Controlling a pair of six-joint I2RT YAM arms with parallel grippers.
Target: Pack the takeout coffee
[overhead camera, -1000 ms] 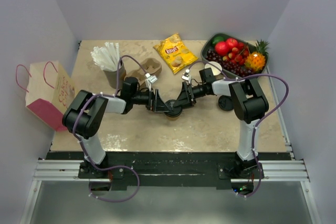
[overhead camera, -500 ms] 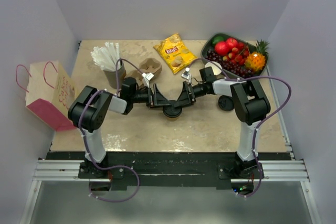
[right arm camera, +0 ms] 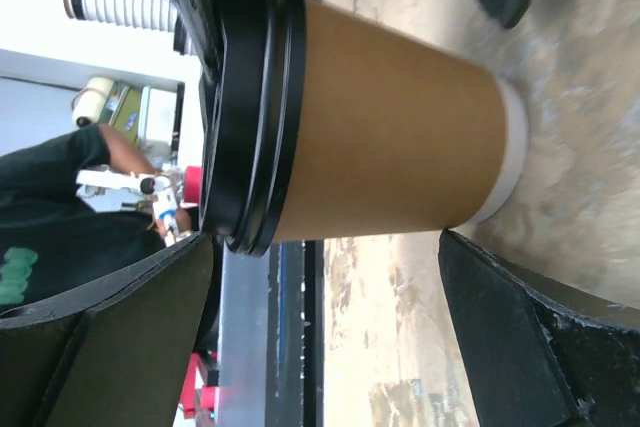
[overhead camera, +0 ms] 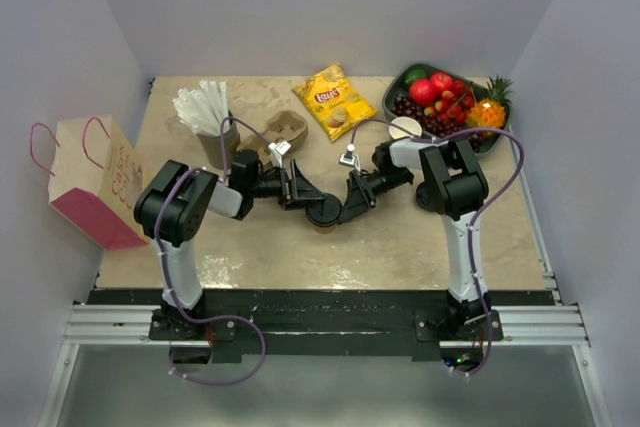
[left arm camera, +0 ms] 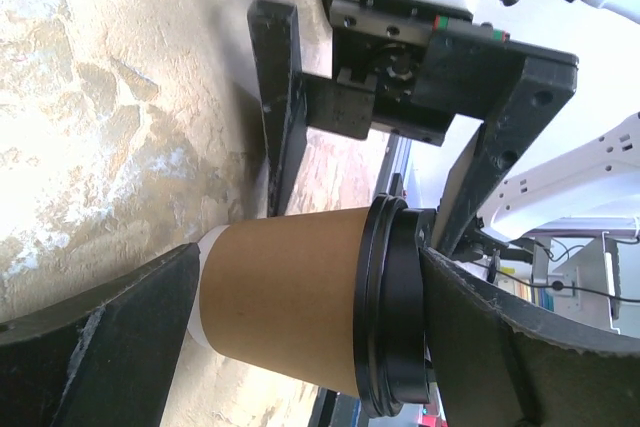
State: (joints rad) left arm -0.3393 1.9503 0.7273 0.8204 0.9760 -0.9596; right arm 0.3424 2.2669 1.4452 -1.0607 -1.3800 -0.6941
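Still to do: the packing itself. Lid already on the takeout coffee (overhead camera: 325, 213), upright at mid-desk (overhead camera: 400, 239), well apart from the pink-and-tan paper bag (overhead camera: 88, 179) and near the cardboard cup carrier (overhead camera: 285, 129). Straddled on one side by the left pincer (overhead camera: 308, 199), spread wide past base and lid with no squeeze evident. Straddled on the other by the right pincer (overhead camera: 350, 203), spread wide with gaps showing. Against a second ago: wider right pincer, right elbow swung inward, cup on much the same spot.

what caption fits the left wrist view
Lidded cup on the table, framed by the open left gripper, right gripper open behind it.
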